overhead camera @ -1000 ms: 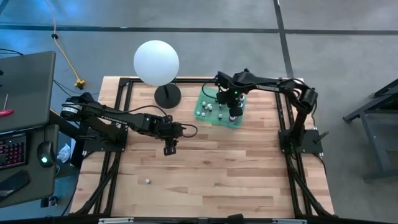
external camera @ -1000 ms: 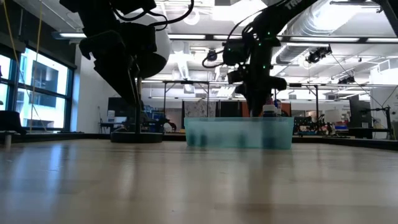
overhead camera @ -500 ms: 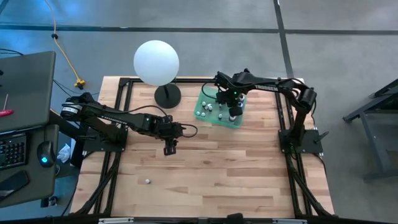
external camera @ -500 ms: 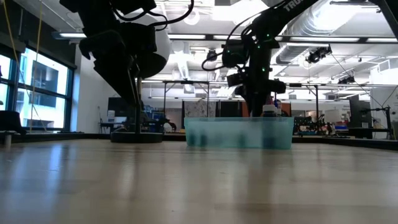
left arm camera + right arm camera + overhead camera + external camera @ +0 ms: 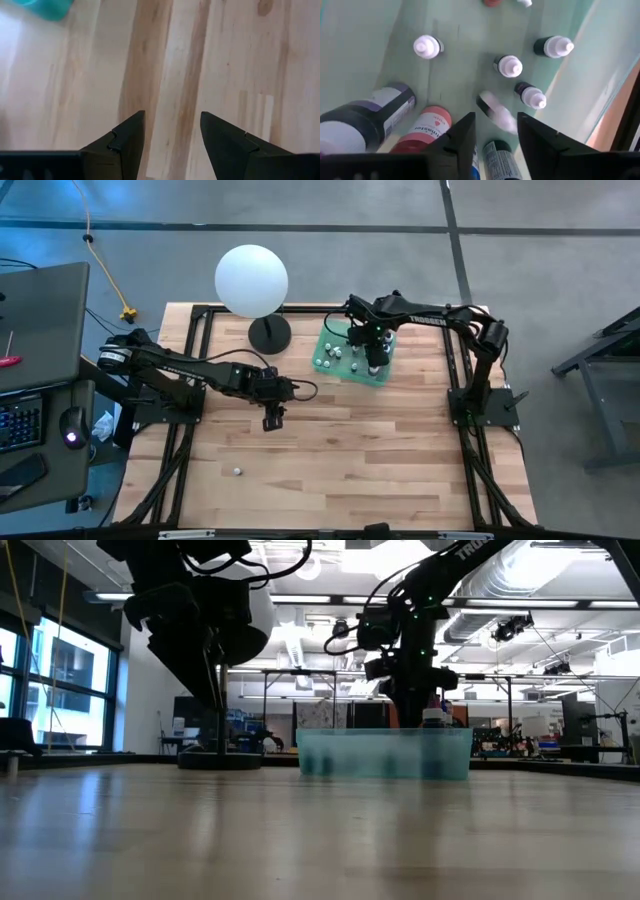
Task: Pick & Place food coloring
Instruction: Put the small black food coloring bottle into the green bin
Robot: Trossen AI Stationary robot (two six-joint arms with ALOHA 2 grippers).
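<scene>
The right claw (image 5: pixel 372 363) hangs inside the green tray (image 5: pixel 330 340) at the far side of the wooden counter (image 5: pixel 350 440), its fingers (image 5: pixel 457 142) parted with nothing between them, just above the small food coloring bottles (image 5: pixel 510 65). The tray is translucent plastic; white-capped bottles stand or lie in it, one (image 5: pixel 496 111) blurred just past the fingertips, beside a red-labelled one (image 5: pixel 422 130). The left claw (image 5: pixel 272 420) waits open and empty over bare planks, and a lone bottle (image 5: pixel 237 471) sits near the front.

Two dark, slender jointed arms with black cables, white lettering on the right arm (image 5: pixel 430 322).
</scene>
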